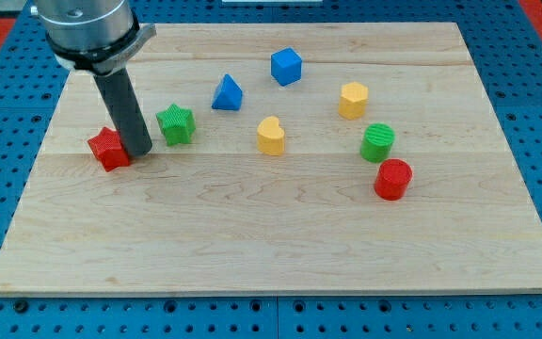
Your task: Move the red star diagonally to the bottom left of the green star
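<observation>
Item: red star [109, 148]. It lies near the left edge of the wooden board [280, 245], beside and slightly below the green star [175, 124], to that star's left.

Item: our tip [141, 151]. The rod's lower end stands between the two stars, pressed against the red star's right side; it does not touch the green star. We carry no pincer, so there are no jaws to be apart, together or clamped on anything; the rod only pushes.

Item: bystanders. Blue triangular block [227, 93], blue cube [287, 66], yellow heart [271, 135], yellow hexagonal block [353, 99], green cylinder [378, 142], red cylinder [392, 179]. All sit to the view's right, well apart from our work.

Judgement on the step: the red star is to the left of its target but hardly lower, so the diagonal looks unfinished. We would do well to bring our tip round to the red star's upper side and nudge it toward the view's bottom in a short, centred push, since a star's points tend to turn it off line. We should keep the rod off the green star throughout; shifting the reference spoils the placement.
</observation>
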Controlling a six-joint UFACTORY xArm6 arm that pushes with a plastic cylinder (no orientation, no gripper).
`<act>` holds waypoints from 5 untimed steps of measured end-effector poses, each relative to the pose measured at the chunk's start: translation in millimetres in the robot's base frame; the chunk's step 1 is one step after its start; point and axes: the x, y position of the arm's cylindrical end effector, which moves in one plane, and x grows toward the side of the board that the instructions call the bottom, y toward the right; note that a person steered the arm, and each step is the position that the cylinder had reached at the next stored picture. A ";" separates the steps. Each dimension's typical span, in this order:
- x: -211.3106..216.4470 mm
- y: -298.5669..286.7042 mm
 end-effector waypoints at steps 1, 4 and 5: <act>-11.9 -40.1; 22.4 -35.2; 14.3 -83.9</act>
